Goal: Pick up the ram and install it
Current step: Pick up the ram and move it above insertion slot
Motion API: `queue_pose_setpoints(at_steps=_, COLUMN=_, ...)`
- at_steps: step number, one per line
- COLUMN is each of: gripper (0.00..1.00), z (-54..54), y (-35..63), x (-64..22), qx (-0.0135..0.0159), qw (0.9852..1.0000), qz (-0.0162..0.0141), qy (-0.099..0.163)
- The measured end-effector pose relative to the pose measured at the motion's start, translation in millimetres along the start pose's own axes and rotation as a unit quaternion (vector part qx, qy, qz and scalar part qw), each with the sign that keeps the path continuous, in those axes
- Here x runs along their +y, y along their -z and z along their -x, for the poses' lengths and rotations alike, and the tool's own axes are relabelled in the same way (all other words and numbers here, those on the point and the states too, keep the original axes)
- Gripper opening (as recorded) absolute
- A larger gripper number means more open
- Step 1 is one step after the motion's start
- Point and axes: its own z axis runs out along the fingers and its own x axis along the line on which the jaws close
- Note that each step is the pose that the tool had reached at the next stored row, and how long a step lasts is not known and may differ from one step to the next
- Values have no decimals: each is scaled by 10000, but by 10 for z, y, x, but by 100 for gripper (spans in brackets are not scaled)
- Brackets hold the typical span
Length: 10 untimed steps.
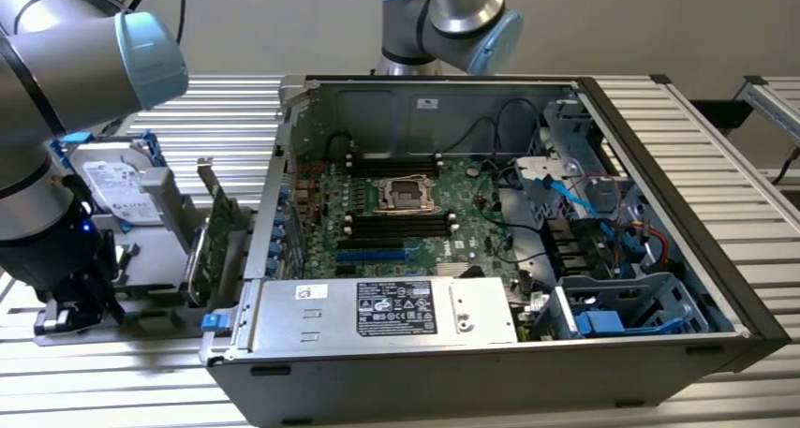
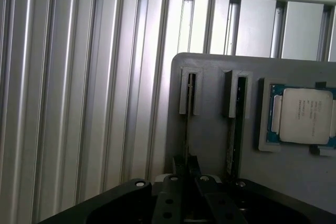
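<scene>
Closest to the wrist camera, the gripper [image 2: 187, 167] sits low over a grey holder [image 2: 210, 129], and its dark fingers [image 2: 179, 165] are pressed in on the ram [image 2: 187, 135], pinching the thin green stick from both sides. The ram stands on edge in one slot of the holder, seen edge-on as a narrow line running away from the fingertips. A second stick [image 2: 233, 129] stands in the neighbouring slot, just beside the ram and parallel to it, and a processor [image 2: 303, 115] with a silver cap lies flat in its own recess further along. The holder rests on a ribbed metal table [image 2: 79, 103]. In the exterior view the arm [image 1: 51, 119] reaches down at the exterior view's left, beside a hard drive [image 1: 119, 189] with blue rails and a tall green card [image 1: 219, 241]. An open computer case [image 1: 700, 213] lies to the exterior view's right, its motherboard [image 1: 375, 208] facing up with dark memory slots [image 1: 397, 227] showing.
</scene>
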Motion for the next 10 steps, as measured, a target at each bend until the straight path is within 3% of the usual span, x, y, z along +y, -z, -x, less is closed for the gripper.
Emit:
queue_pose_setpoints(at_steps=5, gripper=14, z=-1, y=14, x=-1, qx=-3, qw=10000, qz=0, qy=-31)
queue_pose_setpoints(at_steps=10, gripper=14, z=-5, y=99, x=-3, qx=-3, qw=10000, qz=4, qy=-60)
